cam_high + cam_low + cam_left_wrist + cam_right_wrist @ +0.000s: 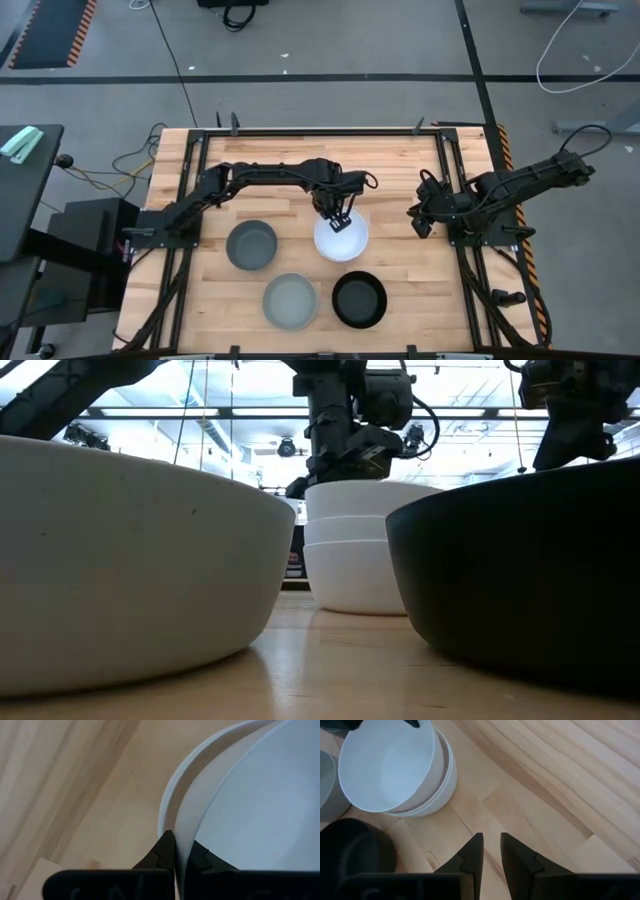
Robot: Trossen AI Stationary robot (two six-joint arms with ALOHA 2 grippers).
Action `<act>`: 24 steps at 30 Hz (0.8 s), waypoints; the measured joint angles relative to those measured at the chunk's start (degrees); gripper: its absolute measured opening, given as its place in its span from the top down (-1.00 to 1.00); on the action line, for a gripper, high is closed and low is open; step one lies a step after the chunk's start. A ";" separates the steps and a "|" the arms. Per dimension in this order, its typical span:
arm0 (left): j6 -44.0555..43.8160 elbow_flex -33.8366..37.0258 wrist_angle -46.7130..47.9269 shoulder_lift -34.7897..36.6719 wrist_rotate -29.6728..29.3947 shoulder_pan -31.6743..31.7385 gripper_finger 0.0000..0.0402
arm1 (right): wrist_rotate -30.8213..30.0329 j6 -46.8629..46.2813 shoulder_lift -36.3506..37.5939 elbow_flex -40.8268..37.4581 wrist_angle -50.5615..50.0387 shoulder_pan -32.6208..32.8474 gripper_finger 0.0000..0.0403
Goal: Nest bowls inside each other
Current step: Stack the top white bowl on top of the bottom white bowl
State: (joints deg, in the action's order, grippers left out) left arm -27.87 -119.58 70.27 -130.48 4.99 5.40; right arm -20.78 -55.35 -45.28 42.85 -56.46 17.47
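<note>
Three white bowls (341, 237) sit stacked mid-table; we see the left gripper (338, 222) pinched shut on the top rim. Right gripper (421, 222), slightly parted, holds nothing near the right edge. Low view crops the black bowl (530, 570). Wooden table (400, 290), ceiling lights behind.

White bowls (341, 237) sit stacked on the pale wooden desk (400, 290); the others are dark grey (251, 245), light grey-green (290, 301) and black (359, 299).
</note>
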 joint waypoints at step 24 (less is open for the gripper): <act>-0.06 -0.01 -2.81 -2.00 3.37 -0.54 0.80 | -0.15 -0.66 -0.02 0.00 0.35 2.71 0.64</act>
State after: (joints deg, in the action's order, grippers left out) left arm -27.94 -119.59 67.46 -132.49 8.36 4.86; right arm -20.93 -56.01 -45.30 42.85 -56.10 20.18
